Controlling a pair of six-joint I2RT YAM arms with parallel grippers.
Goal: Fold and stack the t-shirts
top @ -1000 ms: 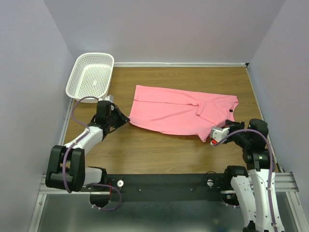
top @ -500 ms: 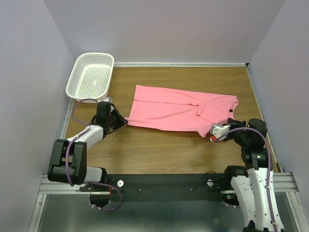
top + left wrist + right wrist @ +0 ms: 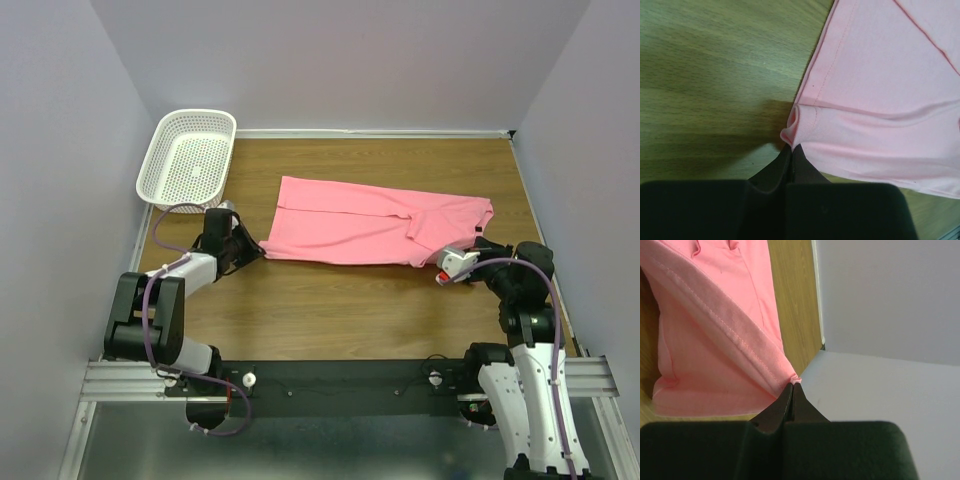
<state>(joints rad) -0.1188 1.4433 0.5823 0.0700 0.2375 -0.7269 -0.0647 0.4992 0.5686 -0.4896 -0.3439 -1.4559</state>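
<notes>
the left gripper (image 3: 259,248) was pinched shut on a bunched hem corner of the pink t-shirt (image 3: 370,232), and the right gripper (image 3: 440,266) was clamped on the opposite end. the soft, stitched cloth lay spread between and beyond both fingertips on the wood-grain table (image 3: 330,320), with pale walls (image 3: 350,60) around it.

no readable text, labels or numbers

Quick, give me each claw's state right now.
Left claw: shut on a corner of the pink t-shirt.
Right claw: shut on the pink t-shirt's edge.
</notes>
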